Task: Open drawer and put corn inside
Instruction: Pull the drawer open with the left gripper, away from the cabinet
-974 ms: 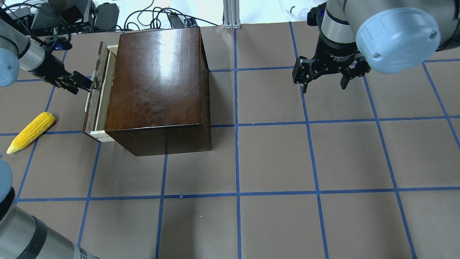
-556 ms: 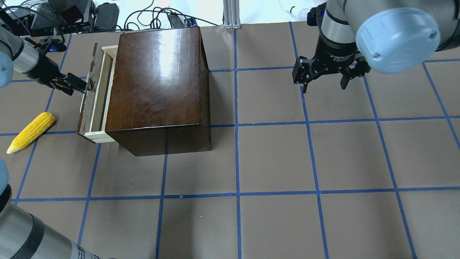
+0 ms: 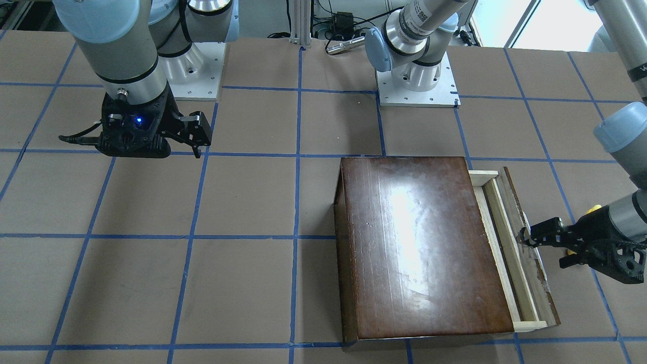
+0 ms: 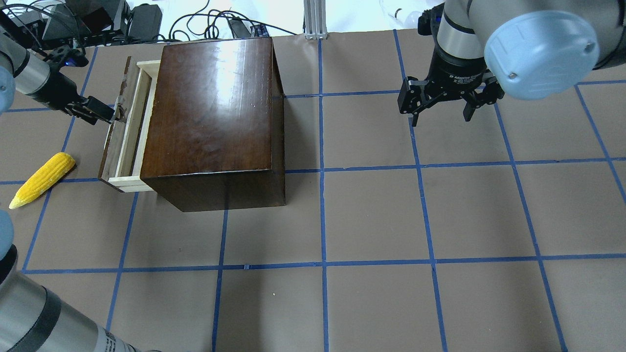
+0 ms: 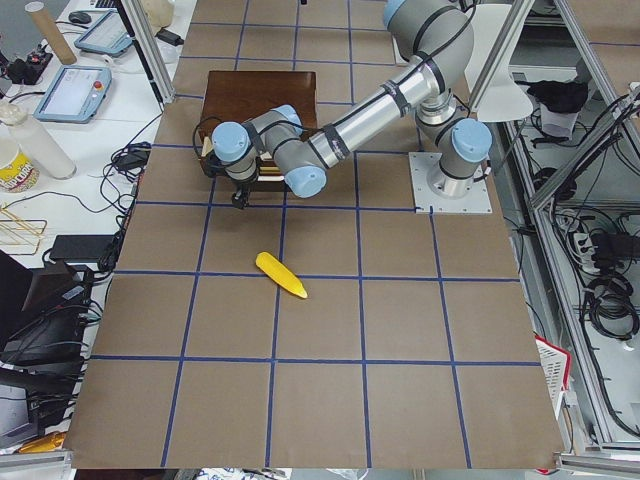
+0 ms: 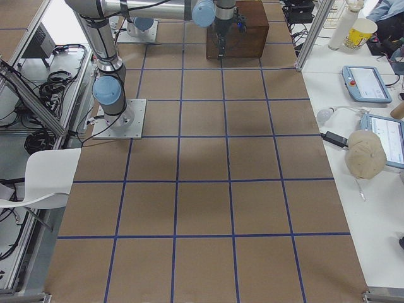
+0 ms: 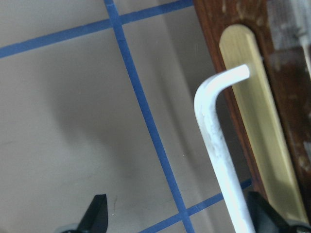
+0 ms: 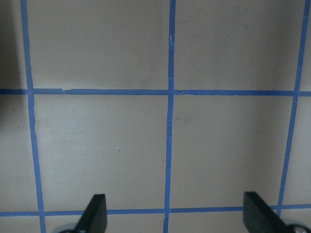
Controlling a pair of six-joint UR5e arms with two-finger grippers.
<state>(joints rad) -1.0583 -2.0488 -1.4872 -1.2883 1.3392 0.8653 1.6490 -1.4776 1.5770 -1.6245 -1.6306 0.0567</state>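
Note:
The dark-brown box [image 4: 215,117] stands at the back left. Its drawer [image 4: 128,122] of pale wood sticks out a little on the left, dark front panel outward. My left gripper [image 4: 108,115] is at the panel's white handle [image 7: 214,136]. In the left wrist view its jaws stand wide apart, with the handle between them next to the right finger [image 7: 265,213]. The yellow corn [image 4: 41,179] lies on the table left of the drawer, untouched. My right gripper [image 4: 442,115] hangs open and empty over the table at the back right.
Cables and electronics [image 4: 98,22] lie beyond the table's back edge behind the box. An aluminium post [image 4: 315,19] stands at the back centre. The brown table surface [image 4: 371,220] has a blue tape grid.
The drawer has slid further out of the box to the left, and my left gripper has moved left with the handle. The corn and the right arm have not moved.

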